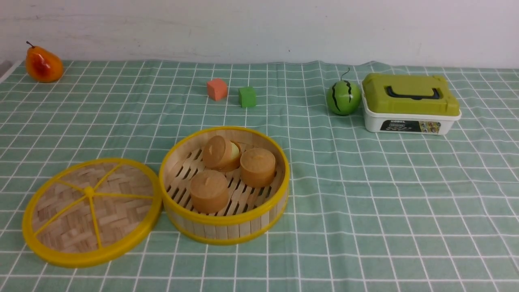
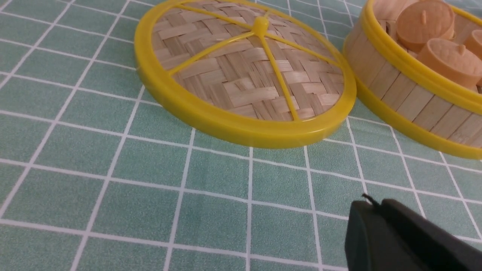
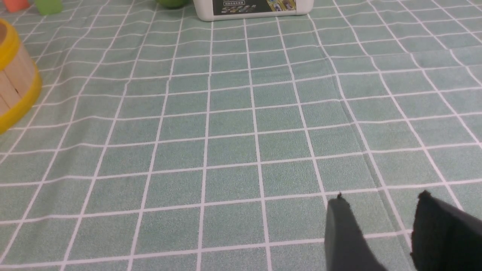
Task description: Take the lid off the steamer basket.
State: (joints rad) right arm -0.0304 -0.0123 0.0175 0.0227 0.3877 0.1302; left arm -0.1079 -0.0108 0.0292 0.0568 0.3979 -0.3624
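Bamboo lid (image 1: 91,211) is already off, lying flat on the cloth (image 1: 365,202) right beside the steamer basket (image 1: 224,184)

Rims about touching, so it looks set down close on purpose; three buns (image 1: 257,166) sit uncovered; left gripper (image 2: 380,226) holds nothing, can't tell its gap; right gripper (image 3: 380,229) is parted and empty, well off to the side.

Looks like a staged test setup: table (image 1: 405,202) in green checked cloth, toy fruit, plain white wall (image 1: 259,24).
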